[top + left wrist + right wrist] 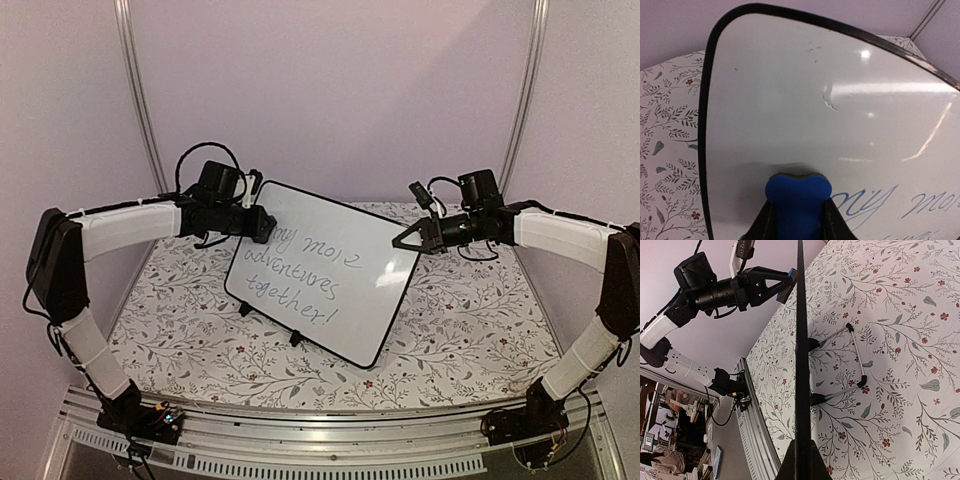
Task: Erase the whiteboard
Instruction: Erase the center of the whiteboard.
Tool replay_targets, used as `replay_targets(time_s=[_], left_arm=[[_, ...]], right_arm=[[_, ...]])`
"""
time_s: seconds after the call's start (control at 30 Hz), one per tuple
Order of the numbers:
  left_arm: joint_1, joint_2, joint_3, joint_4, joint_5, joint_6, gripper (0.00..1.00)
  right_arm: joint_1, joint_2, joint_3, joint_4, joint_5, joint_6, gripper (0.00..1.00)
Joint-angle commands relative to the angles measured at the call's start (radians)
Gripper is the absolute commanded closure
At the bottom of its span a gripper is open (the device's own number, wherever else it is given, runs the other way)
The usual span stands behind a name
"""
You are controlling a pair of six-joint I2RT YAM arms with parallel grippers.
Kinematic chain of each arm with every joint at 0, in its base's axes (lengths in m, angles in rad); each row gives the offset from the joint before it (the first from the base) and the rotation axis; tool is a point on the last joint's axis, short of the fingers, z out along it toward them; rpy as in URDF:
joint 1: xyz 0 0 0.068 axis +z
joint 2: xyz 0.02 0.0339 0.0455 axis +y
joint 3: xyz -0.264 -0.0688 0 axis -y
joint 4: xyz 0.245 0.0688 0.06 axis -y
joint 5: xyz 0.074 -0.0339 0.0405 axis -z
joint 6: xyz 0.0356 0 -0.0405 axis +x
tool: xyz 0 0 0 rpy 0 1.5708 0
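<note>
Step in hand, as I judge it - wiping w/ the blue eraser [797, 192]. L gripper [797, 217] jaws pinch it by its sides, pad end pressed onto the whiteboard [365, 325] near the upper-left corner, just left of the first line of handwriting [312, 268]. Surface above the pad looks mostly clean, bar a few faint flecks. All 3 lines of text are unwiped, so most of the job is left.

To do it well: hold the pad flat and square to the surface, w/ steady light pressure. Sweep along each line of writing, overlap the passes, and work top to bottom. Don't push hard. The board stands tilted on small feet and a wire stand [857, 355] on the floral tablecloth [470, 320], so it could tip or slide.

R gripper [403, 240] - jaws closed on the board's right edge. In the R wrist view the black frame runs edge-on straight down between the fingers. It's likely bracing vs the wipe, so that grip needs to stay firm
</note>
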Motion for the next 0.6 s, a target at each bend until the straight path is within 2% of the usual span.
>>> replay_targets(time_s=[0.0, 0.23, 0.57], left_arm=[[-0.024, -0.037, -0.109, -0.013, 0.013, -0.010, 1.00], [-0.034, -0.074, -0.188, 0.008, 0.013, -0.022, 1.00], [-0.033, 0.035, -0.002, -0.002, -0.008, 0.034, 1.00]], right_arm=[[0.028, 0.020, -0.019, -0.037, -0.042, -0.057, 1.00], [0.028, 0.028, -0.018, -0.038, -0.041, -0.056, 1.00], [0.028, 0.052, -0.005, -0.043, -0.042, -0.064, 1.00]])
